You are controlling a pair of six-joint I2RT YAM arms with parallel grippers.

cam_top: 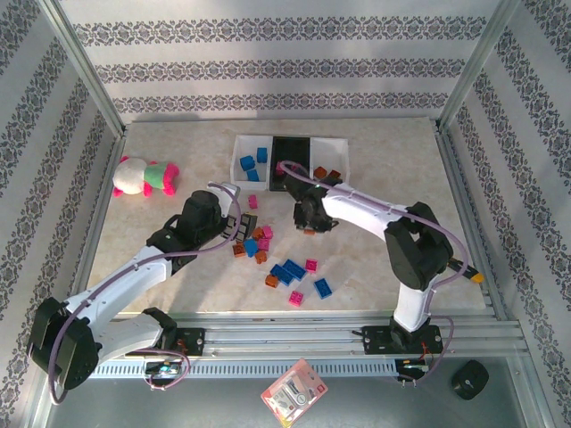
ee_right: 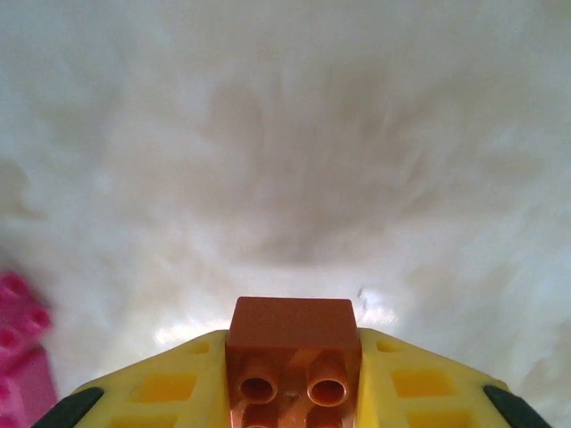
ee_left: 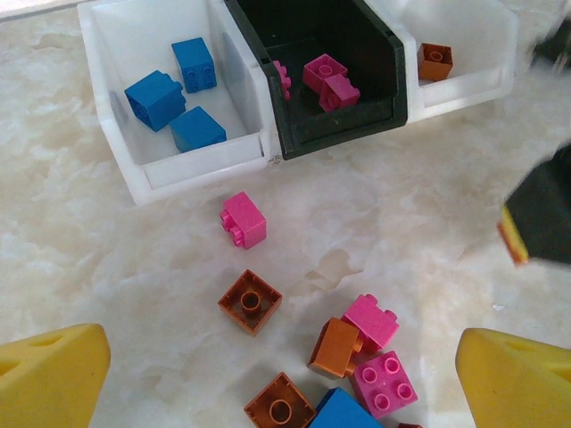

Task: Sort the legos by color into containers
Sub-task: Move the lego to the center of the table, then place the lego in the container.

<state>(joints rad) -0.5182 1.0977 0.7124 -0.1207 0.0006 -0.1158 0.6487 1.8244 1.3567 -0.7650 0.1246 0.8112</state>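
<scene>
Ahead of left gripper [ee_left: 281, 383]: two white trays [ee_left: 201, 165], one black tray [ee_left: 343, 134]; inside them, three blue bricks [ee_left: 153, 96], three pink bricks [ee_left: 323, 69]. In right gripper [ee_right: 290, 352]: one orange brick [ee_right: 290, 321].

Blue, pink, orange-brown legos [ee_left: 250, 301]; white and black containers [ee_left: 339, 132]; cream marbled table [ee_left: 428, 232].

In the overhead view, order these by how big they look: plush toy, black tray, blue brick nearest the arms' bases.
1. Black tray and plush toy: about alike, too close to rank.
2. Blue brick: clearly smallest.
</scene>
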